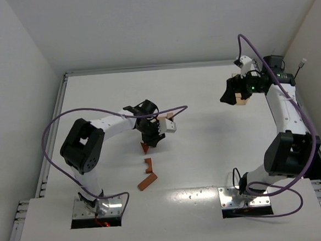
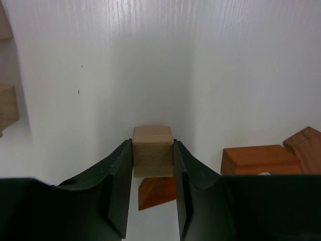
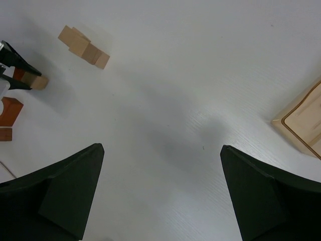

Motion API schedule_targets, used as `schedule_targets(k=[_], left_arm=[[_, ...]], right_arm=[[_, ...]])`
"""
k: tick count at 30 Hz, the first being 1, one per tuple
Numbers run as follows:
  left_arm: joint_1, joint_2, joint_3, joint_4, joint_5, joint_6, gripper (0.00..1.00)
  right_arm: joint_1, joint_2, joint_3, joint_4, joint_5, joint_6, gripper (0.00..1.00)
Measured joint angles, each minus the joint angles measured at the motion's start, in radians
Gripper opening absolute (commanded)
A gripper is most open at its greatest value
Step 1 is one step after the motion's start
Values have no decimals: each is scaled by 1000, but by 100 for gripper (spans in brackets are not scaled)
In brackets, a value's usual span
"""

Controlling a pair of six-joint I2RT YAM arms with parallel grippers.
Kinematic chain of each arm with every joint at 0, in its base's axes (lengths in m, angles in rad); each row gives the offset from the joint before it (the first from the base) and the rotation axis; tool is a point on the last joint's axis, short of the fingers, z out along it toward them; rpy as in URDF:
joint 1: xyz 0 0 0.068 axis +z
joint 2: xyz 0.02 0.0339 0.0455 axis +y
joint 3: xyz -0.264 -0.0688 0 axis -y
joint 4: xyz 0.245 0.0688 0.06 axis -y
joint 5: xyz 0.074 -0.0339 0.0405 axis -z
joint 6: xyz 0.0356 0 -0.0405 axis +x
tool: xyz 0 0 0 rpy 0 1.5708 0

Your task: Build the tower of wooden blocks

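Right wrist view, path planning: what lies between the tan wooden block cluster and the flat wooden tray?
Only bare white table between cluster and tray, right wrist view.

Two tools were in view: the left tool (image 2: 152,145) and the right tool (image 3: 161,146), one on each of two arms. Reddish-brown blocks (image 1: 149,165) numbered three. One lay directly beneath the left tool's fingertips, and two more lay to the right of its fingers in its own wrist view. A single tan cube (image 2: 153,160) sat between that tool's fingers. On the left tool's other side lay a small cluster of tan blocks (image 3: 83,47) that seemed to be three, though the seams were hard to tell apart. One flat tray (image 3: 301,123) lay on the counter (image 1: 206,150), off to one side of the right tool's fingers. Purple cables (image 1: 53,125) numbered two, one per arm.
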Motion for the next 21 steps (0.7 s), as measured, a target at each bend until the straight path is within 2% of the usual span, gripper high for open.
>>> schedule_targets(k=[5, 12, 21], left_arm=[[4, 4, 206, -217, 21, 9, 0], [70, 32, 479, -418, 58, 32, 0], [119, 231, 724, -595, 83, 66, 0]], right_arm=[[0, 0, 0, -2, -4, 0, 100], [0, -10, 0, -3, -6, 0, 100], [0, -33, 0, -3, -7, 0, 100]])
